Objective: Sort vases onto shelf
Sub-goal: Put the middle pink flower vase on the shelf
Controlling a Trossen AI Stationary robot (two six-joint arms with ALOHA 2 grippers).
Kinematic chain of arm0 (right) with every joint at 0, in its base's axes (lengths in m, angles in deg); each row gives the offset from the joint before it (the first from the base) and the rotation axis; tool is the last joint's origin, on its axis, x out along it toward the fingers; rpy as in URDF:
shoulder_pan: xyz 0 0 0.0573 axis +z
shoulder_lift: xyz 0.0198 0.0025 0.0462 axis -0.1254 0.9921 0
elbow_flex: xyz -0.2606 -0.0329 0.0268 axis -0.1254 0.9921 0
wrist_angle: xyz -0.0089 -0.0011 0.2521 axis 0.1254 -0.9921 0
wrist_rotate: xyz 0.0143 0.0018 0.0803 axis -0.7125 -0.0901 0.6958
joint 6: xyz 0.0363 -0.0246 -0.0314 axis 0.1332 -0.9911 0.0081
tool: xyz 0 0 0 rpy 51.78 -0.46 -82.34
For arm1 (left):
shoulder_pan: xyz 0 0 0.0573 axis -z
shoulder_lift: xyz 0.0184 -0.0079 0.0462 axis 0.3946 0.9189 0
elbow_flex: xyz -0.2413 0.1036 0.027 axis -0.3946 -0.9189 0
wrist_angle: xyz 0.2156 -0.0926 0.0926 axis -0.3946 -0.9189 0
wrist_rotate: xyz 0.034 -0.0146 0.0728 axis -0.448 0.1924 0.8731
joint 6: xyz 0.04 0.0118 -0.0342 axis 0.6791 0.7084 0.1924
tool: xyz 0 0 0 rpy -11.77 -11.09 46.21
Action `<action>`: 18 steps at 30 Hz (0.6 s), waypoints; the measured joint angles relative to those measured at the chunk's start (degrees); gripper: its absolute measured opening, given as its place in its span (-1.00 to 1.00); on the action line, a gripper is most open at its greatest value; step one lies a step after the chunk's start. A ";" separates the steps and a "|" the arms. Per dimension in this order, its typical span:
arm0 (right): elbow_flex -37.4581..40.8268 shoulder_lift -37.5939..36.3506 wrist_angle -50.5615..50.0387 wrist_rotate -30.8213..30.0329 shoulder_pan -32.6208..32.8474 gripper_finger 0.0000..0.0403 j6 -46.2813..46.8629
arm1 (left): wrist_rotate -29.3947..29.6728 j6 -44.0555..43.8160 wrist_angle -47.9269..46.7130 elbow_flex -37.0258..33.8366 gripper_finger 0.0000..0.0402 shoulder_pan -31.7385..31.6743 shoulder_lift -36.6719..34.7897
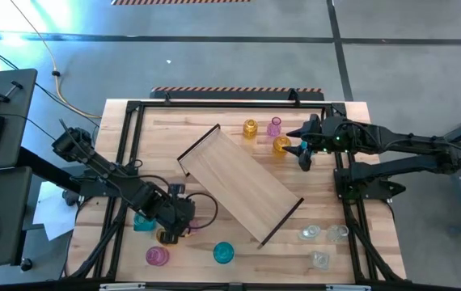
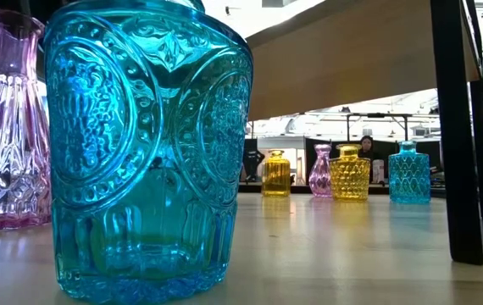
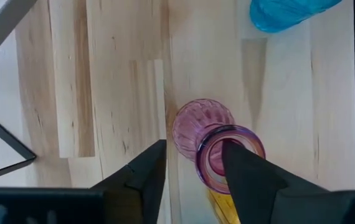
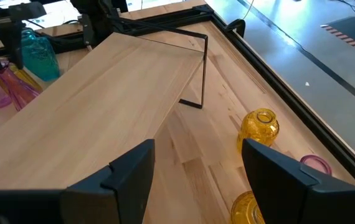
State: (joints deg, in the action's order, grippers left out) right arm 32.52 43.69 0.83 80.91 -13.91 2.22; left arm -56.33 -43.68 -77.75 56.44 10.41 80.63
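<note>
The light-wood shelf (image 1: 238, 182) stands slantwise at mid-table on its thin dark end pieces (image 2: 466, 127). My left gripper (image 3: 193, 152) is open, pointing down over a pink vase (image 3: 203, 127) near the table's front left. An amber vase (image 1: 166, 236) and a teal vase (image 1: 142, 220) stand close by, and another teal vase (image 1: 224, 253) stands to their right. My right gripper (image 4: 196, 163) is open and empty at the far right, beside two amber vases (image 1: 251, 128) (image 1: 281, 145) and a pink vase (image 1: 274, 125). My left gripper has one finger (image 3: 246, 171) in front of the pink vase's mouth rim (image 3: 210, 171). The other finger (image 3: 149, 171) stands apart from the vase. I cannot tell whether the gripper touches the vase.
Three clear vases (image 1: 310, 234) (image 1: 338, 233) (image 1: 320, 259) stand at the front right. A dark metal frame (image 1: 125, 137) runs round the tabletop. Amber and pink vases stand between the shelf and the far edge. A person sits in the room beyond (image 2: 365, 146).
</note>
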 joint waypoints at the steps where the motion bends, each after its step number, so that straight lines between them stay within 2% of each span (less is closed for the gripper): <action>1: 0.00 0.00 0.00 0.01 0.00 0.14 0.00 | -0.08 0.00 0.04 0.00 -0.35 0.00 0.00; 13: 0.00 0.00 0.02 0.35 0.01 0.14 0.02 | -1.42 1.08 0.54 0.00 -0.91 -0.26 -0.05; 18: 0.00 0.00 0.02 0.35 0.02 0.14 0.02 | -1.64 1.86 0.66 0.02 -0.91 -0.23 -0.09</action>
State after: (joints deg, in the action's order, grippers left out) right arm 32.52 43.69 0.85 81.26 -13.88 2.25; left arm -57.97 -41.83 -77.10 56.46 10.18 80.54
